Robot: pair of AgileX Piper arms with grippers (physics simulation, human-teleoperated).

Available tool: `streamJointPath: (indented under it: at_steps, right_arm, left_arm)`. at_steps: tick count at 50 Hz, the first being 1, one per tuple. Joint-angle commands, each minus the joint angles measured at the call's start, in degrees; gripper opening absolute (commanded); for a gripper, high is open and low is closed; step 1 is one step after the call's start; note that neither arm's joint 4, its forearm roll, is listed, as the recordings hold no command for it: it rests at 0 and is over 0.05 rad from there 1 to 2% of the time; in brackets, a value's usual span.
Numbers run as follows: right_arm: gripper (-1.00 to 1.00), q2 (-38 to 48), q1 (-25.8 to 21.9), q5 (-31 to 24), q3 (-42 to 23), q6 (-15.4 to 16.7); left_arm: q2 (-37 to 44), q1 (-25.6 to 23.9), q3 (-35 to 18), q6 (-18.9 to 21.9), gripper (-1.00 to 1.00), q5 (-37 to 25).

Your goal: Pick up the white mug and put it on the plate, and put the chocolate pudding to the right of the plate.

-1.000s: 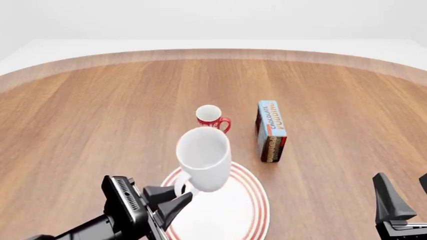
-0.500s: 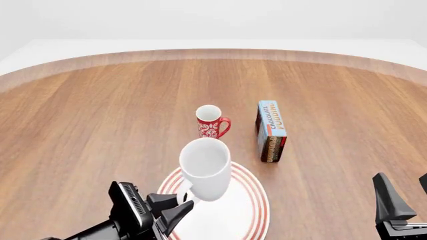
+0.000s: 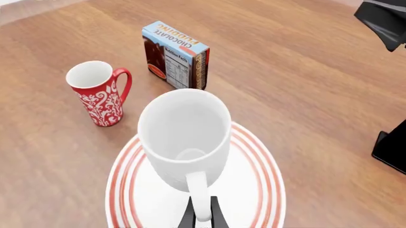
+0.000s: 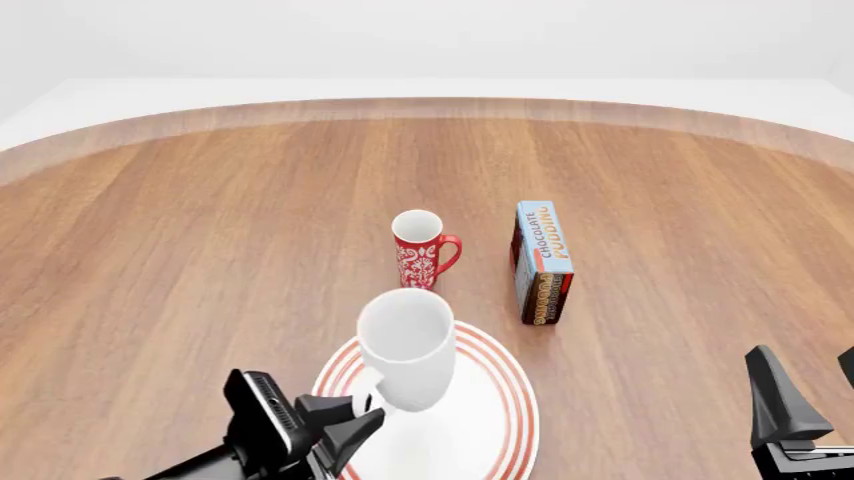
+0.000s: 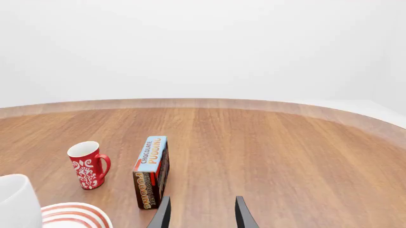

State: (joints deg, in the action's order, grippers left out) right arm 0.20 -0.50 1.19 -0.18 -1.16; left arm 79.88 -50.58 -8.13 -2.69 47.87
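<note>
Mug over plate, not yet let go; pudding untouched

Left hand [image 4: 350, 418] grips the white mug [image 4: 406, 345] by its handle, fingers pinched narrow on it; mug is upright above the plate [image 4: 501, 420], can't tell if its base touches yet, so 1st half looks nearly done. Chocolate pudding [image 4: 542, 262] stands on edge on the table [image 4: 200, 230], beyond the plate & a bit to its right, just beside the red mug [image 4: 422, 249], so 2nd half is all left to do. Right hand [image 5: 201, 213] empty, fingers apart w/ a moderate gap, near side of the table, well short of the carton
</note>
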Motion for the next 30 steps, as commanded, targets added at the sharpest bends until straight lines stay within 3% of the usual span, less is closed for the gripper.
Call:
streamJointPath:
  at_steps: [1, 30]
  right_arm:
    - [1.00, 0.0, 0.0, 0.0, 0.0, 0.0]
    - [1.00, 0.0, 0.0, 0.0, 0.0, 0.0]
  left_arm:
    - [3.1, 0.0, -0.5, -0.2, -1.00, 1.9]
    - [10.4, 0.4, -0.9, -1.4, -1.00, 6.1]
